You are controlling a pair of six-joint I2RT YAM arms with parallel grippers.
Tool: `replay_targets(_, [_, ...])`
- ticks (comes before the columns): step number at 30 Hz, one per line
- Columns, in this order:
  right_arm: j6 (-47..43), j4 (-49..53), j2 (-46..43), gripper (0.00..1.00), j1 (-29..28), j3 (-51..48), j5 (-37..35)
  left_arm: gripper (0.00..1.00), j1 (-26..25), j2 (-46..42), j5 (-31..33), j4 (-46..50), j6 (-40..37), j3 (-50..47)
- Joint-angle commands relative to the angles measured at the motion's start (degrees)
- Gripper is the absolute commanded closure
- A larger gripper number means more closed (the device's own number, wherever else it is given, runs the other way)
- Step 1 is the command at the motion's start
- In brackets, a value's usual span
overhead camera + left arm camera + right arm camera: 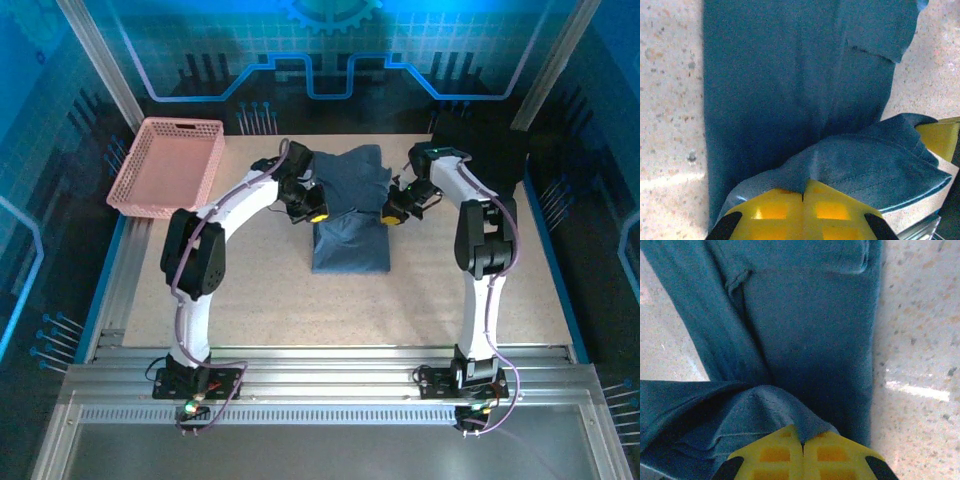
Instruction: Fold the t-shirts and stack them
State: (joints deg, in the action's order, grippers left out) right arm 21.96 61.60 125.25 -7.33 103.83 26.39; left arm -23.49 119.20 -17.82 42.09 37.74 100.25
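Note:
A dark slate-blue t-shirt [350,215] lies in the middle of the table, its far part folded flat, its near part lifted. My left gripper [314,212] is at the shirt's left edge, shut on a raised fold of the cloth [840,160]. On the shirt's right edge my right gripper [393,213] is also shut, pinching a peak of cloth [785,410]. Both pairs of yellow fingers [775,210] [835,455] meet with cloth between their tips. The flat folded part [790,85] [815,340] lies beneath each gripper.
A pink lattice basket [168,166] stands at the back left of the table. A dark cloth shape [490,155] lies at the back right. The speckled tabletop [330,310] is bare in front of the shirt, up to the metal rails [330,385].

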Motion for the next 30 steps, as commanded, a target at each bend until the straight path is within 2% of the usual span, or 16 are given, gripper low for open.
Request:
replay_targets(1, [-0.87,1.59,3.01,1.0,1.15,3.77,-0.73,1.0,0.94,2.86,-1.16,2.83,-2.99,3.68])
replay_targets(6, [0.08,1.49,7.71,0.92,1.35,8.11,0.33,1.0,1.59,6.66,-0.92,2.09,-2.95,6.01])
replay_targets(7, [0.8,0.72,9.5,0.88,1.43,9.1,0.73,0.95,1.76,7.44,-1.19,1.32,-2.45,6.8])
replay_targets(9, [3.16,-0.82,11.65,0.79,2.24,12.16,1.71,0.76,2.04,8.85,-2.12,-0.17,-1.42,9.4])
replay_targets(10, [5.18,-2.0,12.57,0.67,2.87,14.32,3.45,0.65,2.28,9.57,-2.19,-0.53,-0.42,11.77])
replay_targets(11, [7.73,-3.69,13.21,0.6,3.53,16.44,5.86,0.59,2.51,9.99,-2.98,-1.41,0.76,14.2])
replay_targets(13, [11.91,-7.62,12.58,0.53,4.59,20.25,10.18,0.47,3.07,9.92,-3.5,-2.87,3.13,18.99])
replay_targets(16, [14.18,-9.6,8.66,0.42,5.56,25.6,10.67,0.39,3.94,7.24,-3.04,-5.7,6.39,23.79])
replay_targets(18, [13.51,-9.66,3.8,0.39,5.6,25.69,10.73,0.32,4.24,2.83,-1.53,-8.3,6.54,22.44])
replay_targets(21, [10.29,-8.87,-5.23,0.34,5.63,18.85,9.65,0.26,4.48,-5.21,1.17,-11.05,5.51,15.35])
replay_targets(26, [7.2,-11.42,-21.8,0.3,5.49,-8.19,8.55,0.23,4.0,-17.53,-2.36,-15.68,6.45,-6.56])
replay_targets(30, [7.45,-18.3,-29.87,0.29,5.08,-30.3,11.64,0.24,2.04,-24.0,-5.97,-19.36,8.24,-25.3])
